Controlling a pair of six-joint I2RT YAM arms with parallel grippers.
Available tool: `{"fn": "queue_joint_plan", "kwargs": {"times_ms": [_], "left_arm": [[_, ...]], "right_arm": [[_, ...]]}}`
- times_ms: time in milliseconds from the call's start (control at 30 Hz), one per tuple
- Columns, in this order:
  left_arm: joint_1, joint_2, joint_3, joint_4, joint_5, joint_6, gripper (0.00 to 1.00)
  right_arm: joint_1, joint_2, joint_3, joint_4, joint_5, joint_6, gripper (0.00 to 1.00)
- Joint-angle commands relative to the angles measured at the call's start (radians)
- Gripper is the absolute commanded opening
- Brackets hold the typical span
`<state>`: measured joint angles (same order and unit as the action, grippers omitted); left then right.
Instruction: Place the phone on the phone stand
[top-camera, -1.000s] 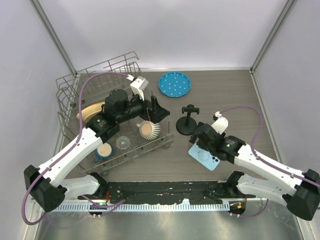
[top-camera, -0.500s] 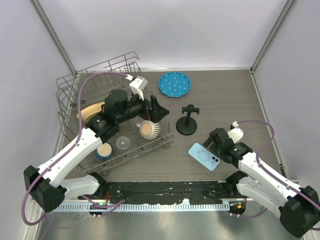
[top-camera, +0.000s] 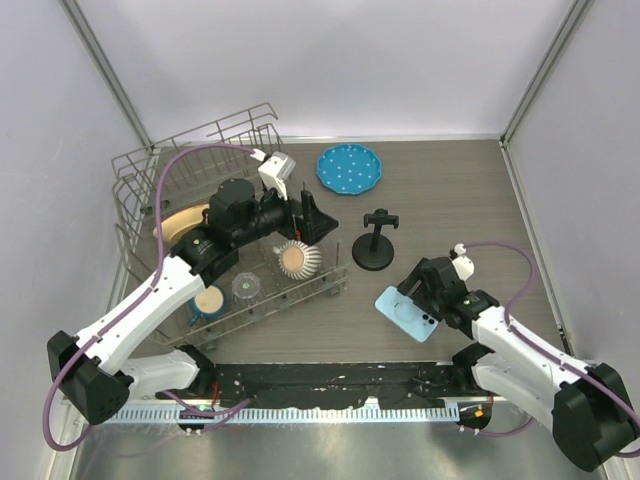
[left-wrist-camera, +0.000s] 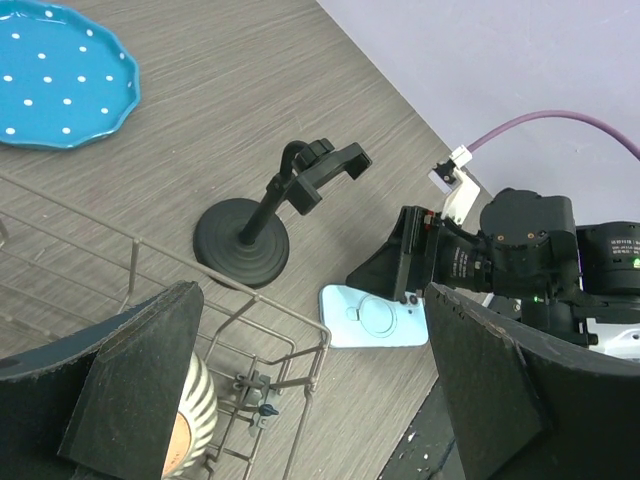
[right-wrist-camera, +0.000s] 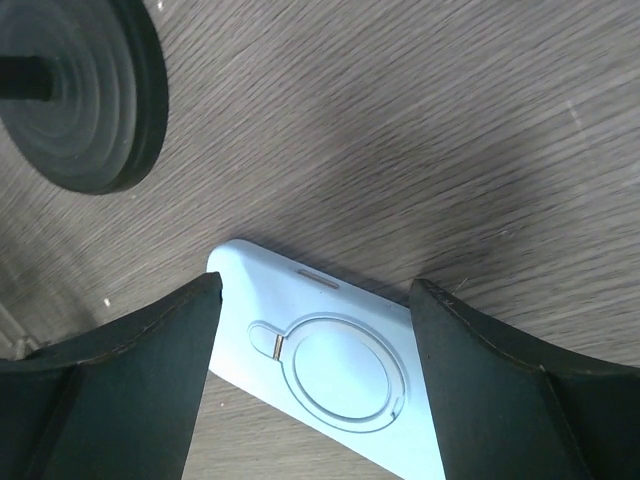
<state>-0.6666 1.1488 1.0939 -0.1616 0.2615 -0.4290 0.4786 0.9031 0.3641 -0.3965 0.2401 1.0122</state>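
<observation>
Right hand is open wide, one finger either side of the phone – nothing gripped yet. Phone lies flat on the counter, pale blue back with ring facing up, near the phone stand but apart from its base. Risks: thin flat body and smooth case – pads may skid off the edges or scrape the counter, and the phone could pivot or drop. Stand looks light with a small tilted cradle, so an arm bump could tip it. Left hand is open and empty over the wire rack. Counter is matte grey-brown wood grain. Pale walls with metal corner posts enclose it. Blue dotted plate sits at the back.
</observation>
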Motion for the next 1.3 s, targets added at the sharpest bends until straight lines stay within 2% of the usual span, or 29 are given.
{"fn": "queue_joint_plan", "kwargs": {"times_ms": [0,133,233,367,467,600,700,900,1267], "left_arm": [[-0.004,-0.015,0.011,0.025,0.004,0.016,0.97],[-0.004,-0.015,0.011,0.03,0.007,0.012,0.98],[-0.004,-0.014,0.009,0.028,0.005,0.012,0.98],[-0.004,-0.011,0.009,0.03,0.001,0.015,0.97],[-0.004,-0.009,0.009,0.025,-0.004,0.018,0.98],[-0.004,-0.006,0.009,0.02,-0.01,0.022,0.98],[-0.004,-0.009,0.011,0.022,-0.007,0.021,0.98],[-0.004,-0.018,0.012,0.019,-0.004,0.021,0.98],[-0.002,-0.017,0.014,0.02,-0.004,0.022,0.98]], "right_arm": [[0.021,-0.061,-0.068,-0.008,-0.179,0.058,0.81],[0.093,-0.151,-0.041,-0.065,-0.164,0.104,0.81],[0.185,-0.141,-0.018,-0.065,-0.151,0.15,0.81],[0.325,-0.011,0.013,0.021,-0.13,0.172,0.81],[0.422,0.095,0.097,-0.024,-0.016,0.128,0.82],[0.466,0.299,0.221,-0.117,0.048,0.068,0.85],[0.498,0.391,0.286,-0.175,0.076,0.075,0.85],[0.548,0.487,0.377,-0.274,0.14,0.112,0.86],[0.586,0.644,0.395,-0.251,0.064,0.089,0.87]]}}
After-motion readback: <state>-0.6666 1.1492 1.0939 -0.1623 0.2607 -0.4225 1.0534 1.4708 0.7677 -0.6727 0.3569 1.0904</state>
